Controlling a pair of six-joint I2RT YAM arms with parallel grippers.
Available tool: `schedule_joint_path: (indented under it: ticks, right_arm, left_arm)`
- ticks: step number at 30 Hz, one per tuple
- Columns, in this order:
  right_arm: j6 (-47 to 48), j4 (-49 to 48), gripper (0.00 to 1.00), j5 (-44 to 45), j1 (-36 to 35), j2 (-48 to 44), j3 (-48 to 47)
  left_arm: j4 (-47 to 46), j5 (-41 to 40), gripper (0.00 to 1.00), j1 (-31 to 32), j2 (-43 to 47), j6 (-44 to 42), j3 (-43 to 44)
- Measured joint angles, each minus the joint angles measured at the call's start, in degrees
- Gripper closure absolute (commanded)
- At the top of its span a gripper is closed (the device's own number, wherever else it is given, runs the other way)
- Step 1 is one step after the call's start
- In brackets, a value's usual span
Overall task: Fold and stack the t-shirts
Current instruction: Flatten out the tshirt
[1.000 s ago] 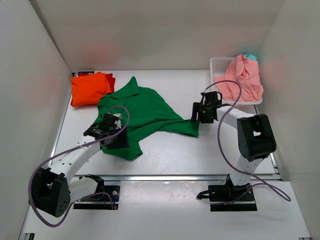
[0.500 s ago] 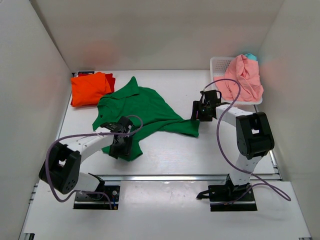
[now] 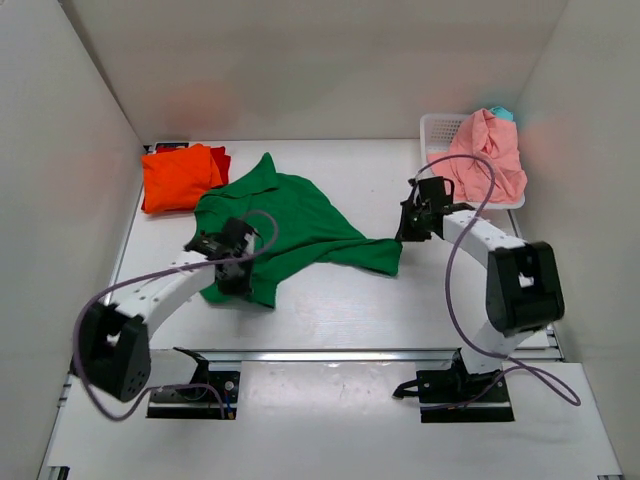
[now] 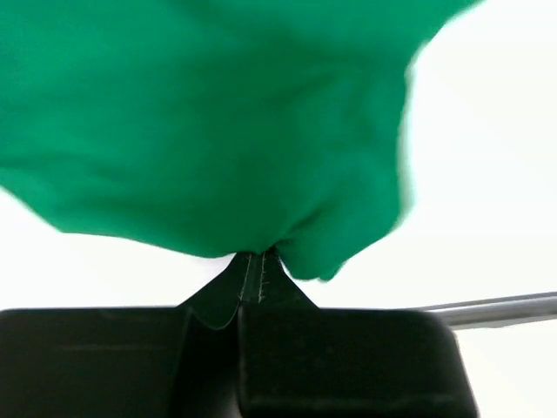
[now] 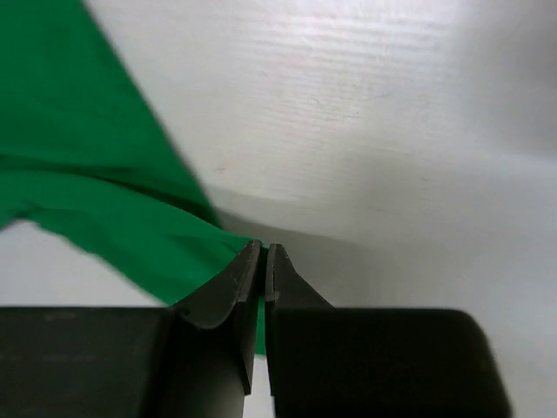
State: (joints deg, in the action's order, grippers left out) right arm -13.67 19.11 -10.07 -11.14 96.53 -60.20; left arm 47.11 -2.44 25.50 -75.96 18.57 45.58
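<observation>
Your left pincer (image 4: 252, 261) and right pincer (image 5: 264, 252) are shut on the soft dark green t-shirt (image 3: 300, 215); pull it flat next.

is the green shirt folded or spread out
Spread, not folded: the green shirt lies open and rumpled across the table, with no tidy folded edges.

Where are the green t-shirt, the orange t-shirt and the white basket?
green t-shirt (image 3: 300, 215): top view, middle of its spread-out body.
orange t-shirt (image 3: 178, 177): top view, centre of its upper face.
white basket (image 3: 434, 128): top view, bare lattice corner beside the pink cloth.
</observation>
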Motion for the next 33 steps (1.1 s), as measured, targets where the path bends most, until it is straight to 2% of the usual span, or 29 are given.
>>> schedule_joint_path:
  ticks: [2, 11, 13, 16, 20, 23, 26, 30, 33]
  right_arm:
    - [0.04, 1.25, 1.0, 0.44, 0.02, -6.43, -0.02]
    - [-0.13, 2.27, 1.0, 4.04, -0.31, -36.61, -2.34]
    - [-0.28, 2.56, 1.0, 3.61, 0.79, -41.68, -4.79]
    - [-0.31, 3.76, 1.0, 1.86, 4.11, -44.59, -9.88]
    - [-0.22, 5.05, 1.0, -2.73, 9.81, -43.6, -18.93]
    - [0.63, 4.83, 1.0, -5.07, 10.29, -40.24, -23.82]
    - [2.27, 3.41, 1.0, -5.31, 7.93, -34.01, -25.42]
    - [4.0, 1.36, 1.0, -4.98, 5.33, -21.97, -25.42]
    - [6.34, 2.01, 1.0, -2.16, 3.58, -9.03, -28.79]
  left_arm:
    - [2.08, -1.03, 1.0, -3.48, 4.94, -1.42, 6.88]
    - [3.69, -5.2, 1.0, -9.7, 13.77, -6.21, 36.68]
    - [3.52, -5.57, 1.0, -11.02, 15.43, -6.71, 42.69]
    - [3.17, -6.14, 1.0, -10.75, 15.67, -7.21, 52.83]
    - [1.42, -5.51, 1.0, -9.6, 13.11, -7.96, 62.23]
    - [-0.5, -3.89, 1.0, -11.98, 9.92, -8.92, 63.36]
    - [-2.64, -2.91, 1.0, -13.9, 3.78, -10.36, 62.25]
    - [-3.34, -1.7, 1.0, -15.5, -10.34, -12.61, 64.17]
    - [-2.86, -0.74, 1.0, -16.52, -24.85, -13.27, 73.99]
